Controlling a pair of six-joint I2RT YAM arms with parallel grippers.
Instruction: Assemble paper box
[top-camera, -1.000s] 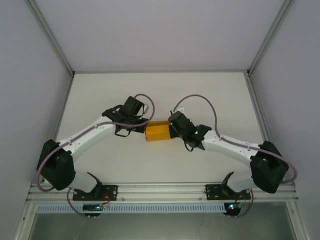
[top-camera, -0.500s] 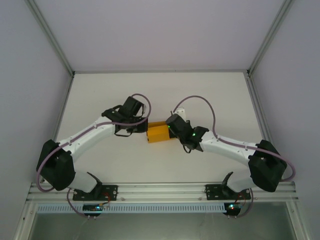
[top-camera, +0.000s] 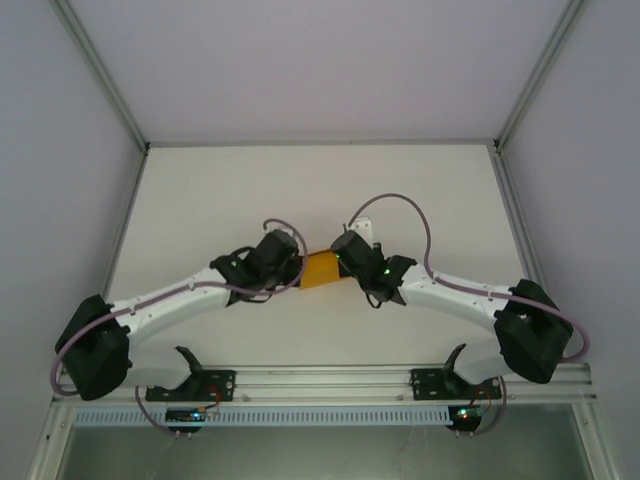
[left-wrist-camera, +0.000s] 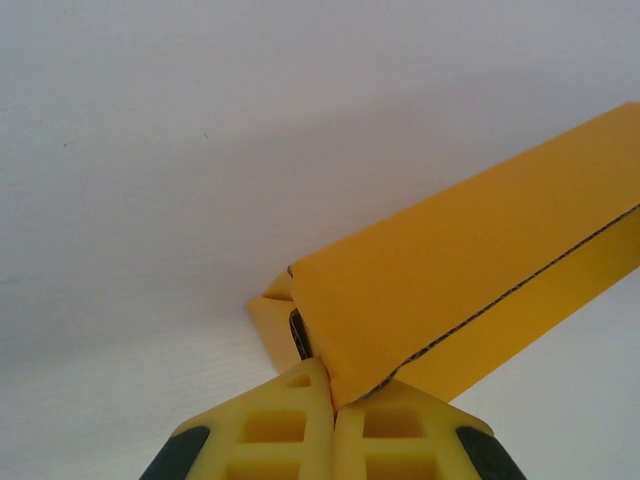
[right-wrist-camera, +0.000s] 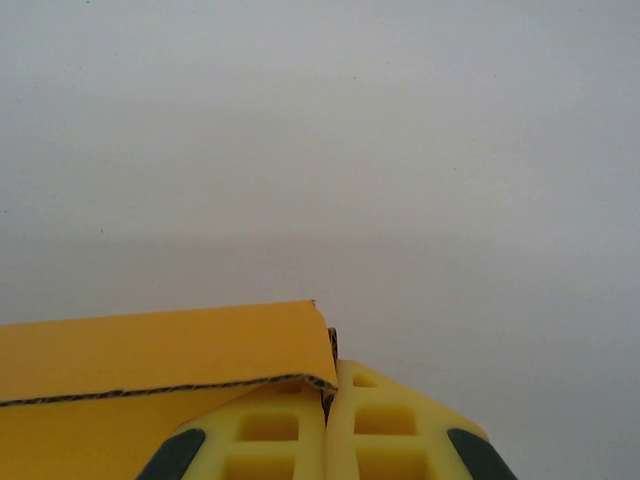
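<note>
We see the paper box near the middle of the white table, between the two arms. From above, its long side runs from about 9 o'clock to about 3 o'clock. The left gripper is at the 9 o'clock end and the right gripper is at the 3 o'clock end. In the left wrist view the box points up toward 2 o'clock, away from the yellow fingers — they are squeezed tight on its near corner. In the right wrist view the box stretches off toward 9 o'clock, and those fingers pinch its thin card edge too.
</note>
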